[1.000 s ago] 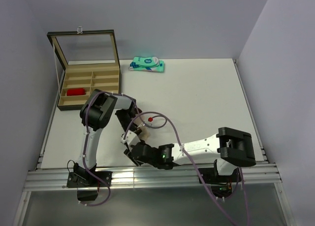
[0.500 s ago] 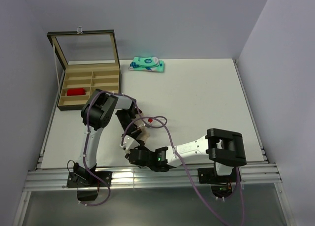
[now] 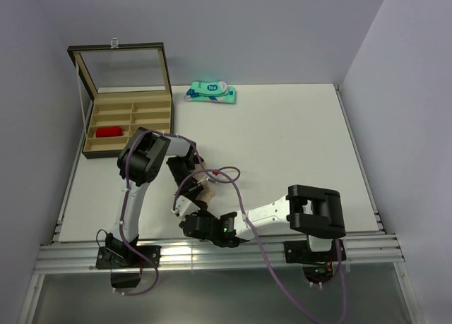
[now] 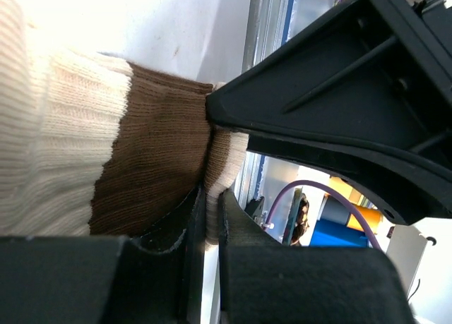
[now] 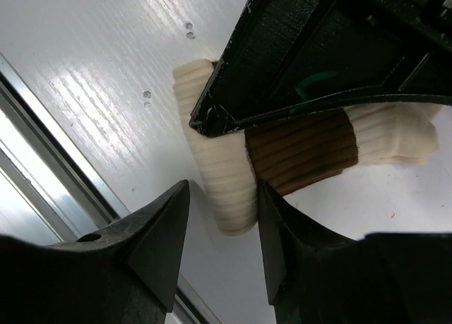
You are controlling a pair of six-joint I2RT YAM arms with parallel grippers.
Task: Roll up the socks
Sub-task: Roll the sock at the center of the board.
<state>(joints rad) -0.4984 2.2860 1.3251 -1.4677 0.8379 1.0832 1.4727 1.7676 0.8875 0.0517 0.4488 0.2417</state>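
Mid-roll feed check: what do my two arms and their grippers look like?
Both arms pair white links with bulky black joint housings: left arm, right arm. Purple cables loop along them. A small green light glows near the right wrist. The left gripper and right gripper have matte black, wedge-shaped fingers.

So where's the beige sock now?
Top view, left of centre at the front edge: beige sock pinched in left gripper, right gripper open at its end.

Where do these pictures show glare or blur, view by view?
Left wrist: the table is blown out to white, washing out the cream edge of the sock; the left fingers soft. Right wrist: streaky glare on the table, right fingers blurred, sock sharp. Top external: even light, glare on the front metal rail.
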